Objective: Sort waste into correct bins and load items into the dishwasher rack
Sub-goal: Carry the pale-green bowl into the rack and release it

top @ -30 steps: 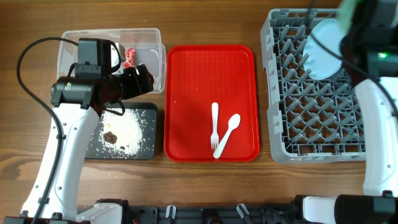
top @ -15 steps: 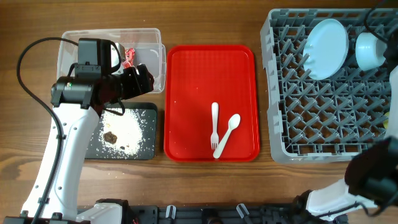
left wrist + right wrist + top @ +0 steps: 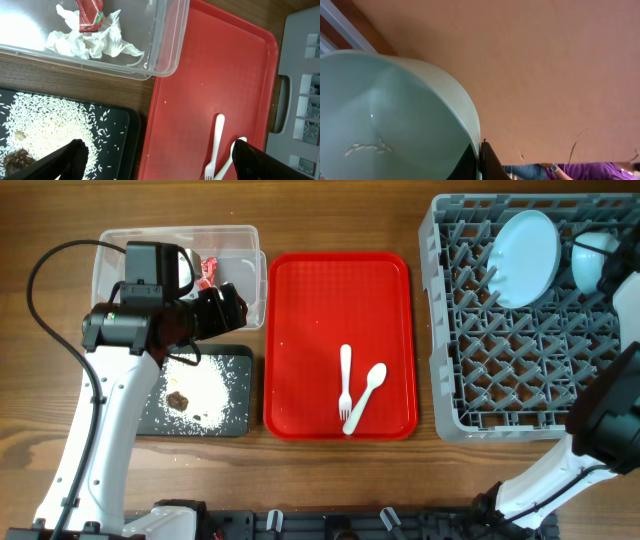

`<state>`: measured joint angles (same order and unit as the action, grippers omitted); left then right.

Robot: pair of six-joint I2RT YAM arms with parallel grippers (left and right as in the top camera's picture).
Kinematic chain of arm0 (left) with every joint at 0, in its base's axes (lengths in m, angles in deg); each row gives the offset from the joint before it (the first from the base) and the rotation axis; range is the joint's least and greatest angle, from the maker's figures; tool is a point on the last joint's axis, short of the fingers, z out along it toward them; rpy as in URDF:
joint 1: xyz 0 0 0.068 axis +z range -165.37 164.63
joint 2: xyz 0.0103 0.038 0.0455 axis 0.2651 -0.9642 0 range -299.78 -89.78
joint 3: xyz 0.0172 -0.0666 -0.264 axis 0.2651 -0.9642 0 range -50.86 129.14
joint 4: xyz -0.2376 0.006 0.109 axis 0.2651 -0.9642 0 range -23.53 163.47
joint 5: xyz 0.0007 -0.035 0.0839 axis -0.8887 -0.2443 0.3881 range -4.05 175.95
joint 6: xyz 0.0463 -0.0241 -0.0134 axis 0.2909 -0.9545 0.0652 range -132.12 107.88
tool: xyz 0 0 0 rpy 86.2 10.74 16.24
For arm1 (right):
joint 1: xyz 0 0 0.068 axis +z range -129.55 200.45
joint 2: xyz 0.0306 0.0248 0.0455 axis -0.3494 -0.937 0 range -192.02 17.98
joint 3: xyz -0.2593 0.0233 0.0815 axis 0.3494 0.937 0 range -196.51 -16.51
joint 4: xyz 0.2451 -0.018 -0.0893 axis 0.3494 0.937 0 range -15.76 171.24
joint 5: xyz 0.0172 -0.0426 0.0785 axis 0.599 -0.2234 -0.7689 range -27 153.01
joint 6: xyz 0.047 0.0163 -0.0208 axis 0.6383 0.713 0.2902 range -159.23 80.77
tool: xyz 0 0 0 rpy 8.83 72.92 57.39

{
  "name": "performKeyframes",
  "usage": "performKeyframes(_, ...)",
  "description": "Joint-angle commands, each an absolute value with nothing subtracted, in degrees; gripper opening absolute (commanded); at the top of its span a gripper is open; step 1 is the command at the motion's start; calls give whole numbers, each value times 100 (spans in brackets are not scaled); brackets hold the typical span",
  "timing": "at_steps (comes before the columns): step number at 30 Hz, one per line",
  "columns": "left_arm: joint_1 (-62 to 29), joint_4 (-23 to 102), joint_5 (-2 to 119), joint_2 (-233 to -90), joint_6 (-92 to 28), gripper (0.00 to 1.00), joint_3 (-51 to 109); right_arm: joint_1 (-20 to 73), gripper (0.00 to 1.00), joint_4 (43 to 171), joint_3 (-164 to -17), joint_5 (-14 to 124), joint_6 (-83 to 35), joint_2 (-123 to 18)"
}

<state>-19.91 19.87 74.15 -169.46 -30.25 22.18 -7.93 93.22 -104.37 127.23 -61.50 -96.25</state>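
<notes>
Though missing from the overhead view, shows plainly at the right wrist: pale green bowl, a few rice grains stuck inside, rim pinched tight in the right gripper. Its place is over the dishwasher rack.

Looks like the loading step: light blue plate propped on edge among the pegs at the far side of the dishwasher rack, along the right edge of the tabletop. The held green bowl just beside the plate toward the far right corner, its right side hidden behind part of the right arm.

Sorting apparently done: red wrapper and white tissue inside the clear tub at the far left corner; rice and brown bits spread over the black tray toward the near left. Left gripper released, fingers spread wide, hovering above the junction of tub, black tray and red serving tray.

Left on the serving tray, mid-table: white fork and spoon, touching near the tines. No yellow cup in sight.

Calls next, most likely, for lowering the green bowl onto a free stretch of pegs, clear of plate, tilted against the pegs, and letting go only once seated. After that, the cutlery: thin, flat on the tray, so a low and careful pinch.
</notes>
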Motion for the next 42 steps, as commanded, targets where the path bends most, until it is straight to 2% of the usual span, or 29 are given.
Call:
performKeyframes(1,-1960,2002,7450,-16852,-3055,94,2235,-900,4,9263,-10223,12773,-6169,-9695)
performKeyframes(10,-1960,2000,7450,-16852,-3055,93,2235,-306,6,9215,-10155,12166,-6108,-9693)
performKeyframes(12,-1960,2000,7450,-16852,-3055,93,2235,-120,15,9305,-10155,11978,-6108,-9693)
performKeyframes(17,-1960,2002,7450,-16852,-3055,93,2235,134,29,9563,-10155,11945,-5750,-9687)
performKeyframes(20,-1960,2000,7450,-16852,-3055,93,2235,164,44,9908,-10157,11919,-5258,-9654)
performKeyframes(22,-1960,2000,7450,-16852,-3055,94,2235,164,50,10078,-10157,11696,-5212,-9586)
performKeyframes(25,-1960,2000,7450,-16852,-3055,93,2235,169,61,10131,-10157,11333,-5218,-9247)
performKeyframes(28,-1960,2000,7450,-16852,-3055,93,2235,169,69,10155,-10159,10922,-5212,-8677)
performKeyframes(31,-1960,2000,7450,-16852,-3053,94,2235,169,73,10446,-10159,9654,-5142,-8014)
performKeyframes(38,-1960,2000,7453,-16852,-3053,96,2233,372,75,12157,-10159,4894,-4178,-6876)
performKeyframes(42,-1982,1960,7448,-16854,-3053,95,2233,1056,75,13055,-10157,4426,-4163,-6815)
